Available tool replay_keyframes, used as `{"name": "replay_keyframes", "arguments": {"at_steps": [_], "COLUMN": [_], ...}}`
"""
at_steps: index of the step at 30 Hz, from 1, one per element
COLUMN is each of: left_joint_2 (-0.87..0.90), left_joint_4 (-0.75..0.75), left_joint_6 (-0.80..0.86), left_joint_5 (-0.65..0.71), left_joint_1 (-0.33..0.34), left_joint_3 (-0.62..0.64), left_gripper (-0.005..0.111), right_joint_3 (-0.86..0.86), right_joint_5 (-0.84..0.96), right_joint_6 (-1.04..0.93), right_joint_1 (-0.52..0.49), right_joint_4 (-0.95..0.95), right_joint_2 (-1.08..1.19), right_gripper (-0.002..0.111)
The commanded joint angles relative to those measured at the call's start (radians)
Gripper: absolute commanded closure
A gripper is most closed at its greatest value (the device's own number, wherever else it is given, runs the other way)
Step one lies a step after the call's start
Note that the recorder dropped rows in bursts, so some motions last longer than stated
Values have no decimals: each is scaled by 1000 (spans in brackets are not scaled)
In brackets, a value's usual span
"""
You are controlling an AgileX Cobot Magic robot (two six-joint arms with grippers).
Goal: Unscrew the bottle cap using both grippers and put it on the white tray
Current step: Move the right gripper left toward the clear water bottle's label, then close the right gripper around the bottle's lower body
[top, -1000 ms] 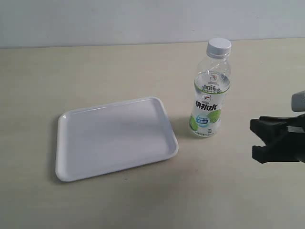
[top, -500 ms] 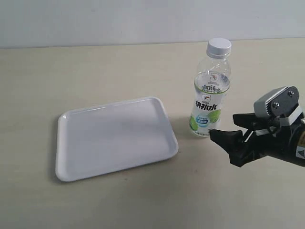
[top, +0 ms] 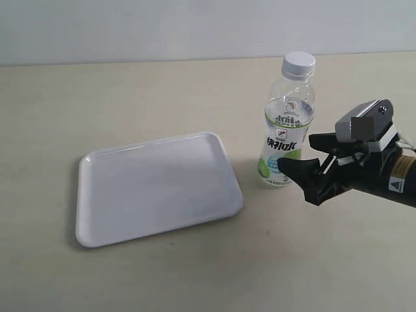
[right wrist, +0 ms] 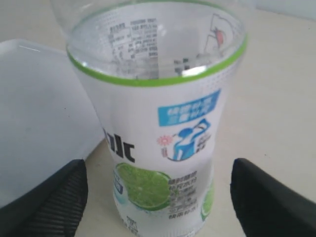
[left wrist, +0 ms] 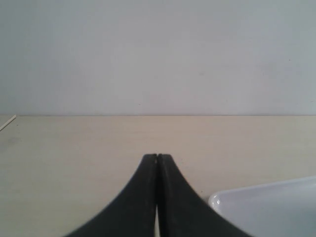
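The bottle [top: 283, 130] stands upright on the tan table, just right of the white tray [top: 156, 188], with its white bottle cap [top: 298, 63] screwed on. My right gripper [top: 296, 153] is open, low at the bottle's right side, its black fingers reaching round the lower label without touching. In the right wrist view the bottle [right wrist: 158, 128] fills the gap between the fingers [right wrist: 49, 202] of the right gripper [right wrist: 158, 195]; the cap is out of view there. My left gripper [left wrist: 157, 157] is shut on nothing and does not show in the exterior view.
The tray [right wrist: 39, 108] lies close beside the bottle's base. One tray corner [left wrist: 266, 207] shows next to the left gripper. A pale wall [top: 195, 26] bounds the table at the back.
My right gripper has come in from the right edge leftwards to the bottle, and its open fingers now flank the lower label. Bottle and tray have not moved.
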Motion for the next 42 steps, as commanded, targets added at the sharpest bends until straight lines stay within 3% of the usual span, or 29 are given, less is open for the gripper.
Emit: {"name": "replay_keyframes", "arguments": {"at_steps": [1,25,30,36,42], "left_joint_2": [-5,-5,-5,-5,-5], "left_joint_4": [3,3,3,3,3], "left_joint_6": [-1,-1,-1,-1,-1], "left_joint_5": [-3,-3,-3,-3,-3], "left_joint_1": [3,3,3,3,3], "left_joint_3": [3,3,3,3,3], "left_gripper": [107,107,107,107,107], "right_joint_3": [-13,-17,-17,-17,-19], "right_joint_5": [-16,-45,-61,-219,-219], "right_joint_6": [-36,-4,-84,-195,-263], "right_joint_1": [-3,-3,-3,-3,-3], "right_joint_4": [-13,16,23,50,88], "right_joint_2": [2,2,15,111,188], "right_gripper": [32,28,28,28,28]}}
